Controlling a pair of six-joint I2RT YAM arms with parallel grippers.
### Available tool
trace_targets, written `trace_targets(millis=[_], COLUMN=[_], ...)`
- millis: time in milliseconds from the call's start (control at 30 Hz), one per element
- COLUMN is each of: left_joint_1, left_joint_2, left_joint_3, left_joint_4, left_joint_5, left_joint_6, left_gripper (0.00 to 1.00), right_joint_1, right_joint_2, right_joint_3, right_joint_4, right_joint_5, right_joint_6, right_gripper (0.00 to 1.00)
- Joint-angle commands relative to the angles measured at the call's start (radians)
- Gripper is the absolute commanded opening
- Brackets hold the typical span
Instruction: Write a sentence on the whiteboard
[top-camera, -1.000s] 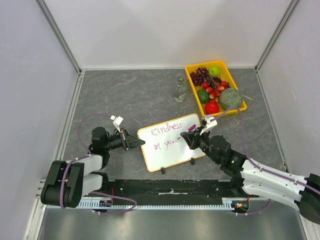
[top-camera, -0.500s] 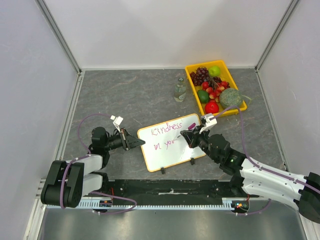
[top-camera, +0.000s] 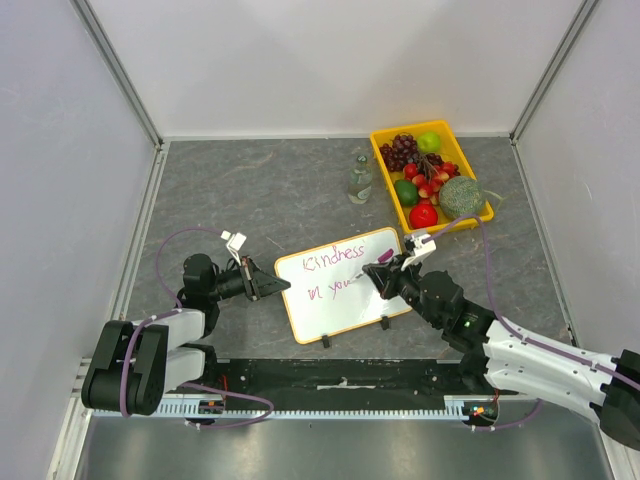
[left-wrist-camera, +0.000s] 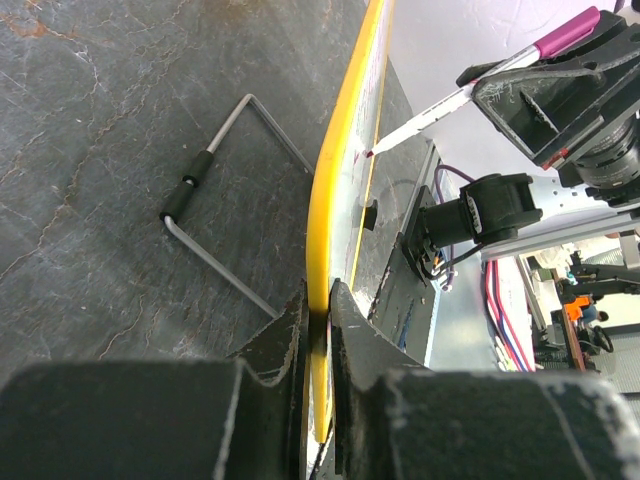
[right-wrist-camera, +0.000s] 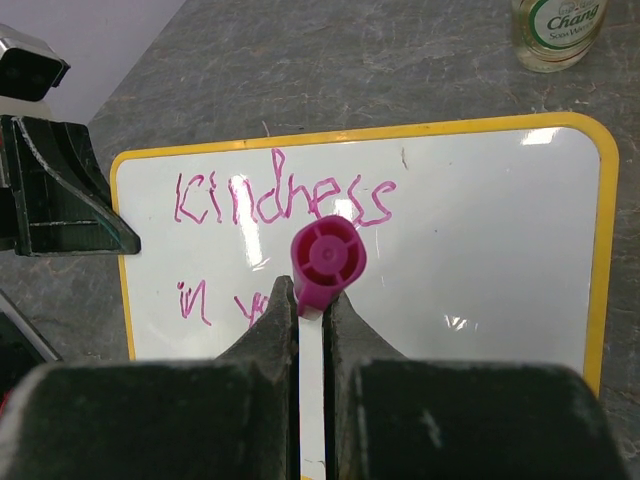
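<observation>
White with a thin yellow rim, the whiteboard lies tilted at the lower middle of the top view. It carries the sentence in two pink lines: "Kindness", then "in you". The left gripper pinches its left edge. The right gripper is clamped on the marker, whose tip meets the board. One bottle and one fruit tray stand at upper right, close together. The grey table gives open room at upper left.
</observation>
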Motion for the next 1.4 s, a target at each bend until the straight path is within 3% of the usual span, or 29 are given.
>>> trace_targets(millis=[0, 467, 1367], left_joint_1=[-0.001, -0.003, -0.001], left_joint_2=[0.011, 0.01, 0.01], left_joint_3=[0.013, 0.011, 0.011], left_joint_4=[0.0, 0.0, 0.002], left_joint_5=[-0.009, -0.01, -0.009], left_joint_6=[0.01, 0.01, 0.01], left_gripper=[0.02, 0.02, 0.02], right_joint_1=[-0.007, -0.007, -0.018], right_joint_2=[-0.006, -0.069, 0.007], right_joint_3=[-0.027, 0.03, 0.03], right_joint_4=[-0.036, -0.055, -0.002], right_joint_5=[-0.002, 0.009, 0.057], right_joint_6=[-0.004, -0.024, -0.024], right_gripper=[0.0, 0.0, 0.0])
